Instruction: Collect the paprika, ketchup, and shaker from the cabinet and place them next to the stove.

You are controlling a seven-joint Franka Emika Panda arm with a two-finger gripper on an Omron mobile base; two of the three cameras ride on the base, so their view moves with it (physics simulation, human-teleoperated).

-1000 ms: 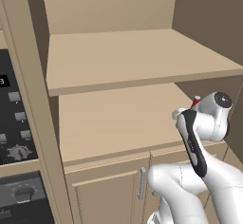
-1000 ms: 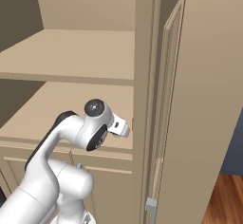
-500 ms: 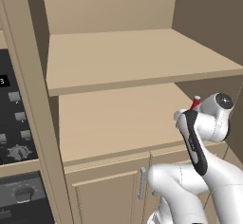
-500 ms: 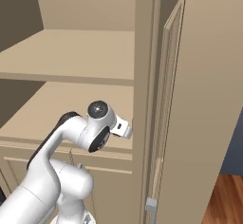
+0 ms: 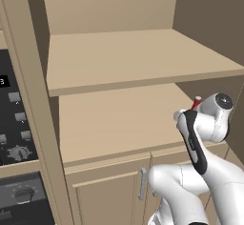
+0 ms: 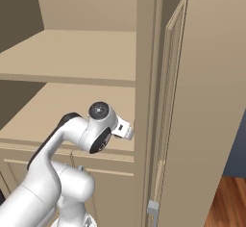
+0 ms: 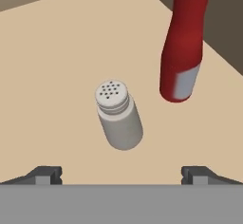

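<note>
The shaker (image 7: 118,116), a small pale grey cylinder with a perforated top, stands on the cabinet's lower shelf (image 5: 109,124), just ahead of my gripper (image 7: 122,175) and between its lines. The gripper is open, its fingertips (image 7: 45,173) set wide with nothing between them. To the right of the shaker and slightly farther off stands the ketchup (image 7: 182,52), a red bottle with a pale cap and label. In the left base view a red tip (image 5: 196,103) pokes out behind my wrist at the shelf's right end. The paprika and the stove are out of view.
An upper shelf (image 5: 138,62) hangs over the lower one, limiting headroom. The cabinet's right wall and post (image 6: 146,91) stand close beside the hand. Two small doors with a bar handle (image 5: 141,183) sit below. A dark oven panel (image 5: 14,138) lies to the left.
The wrist has edged slightly toward the shelf's right end. The gripper stays open, and the shaker and ketchup have not moved.
</note>
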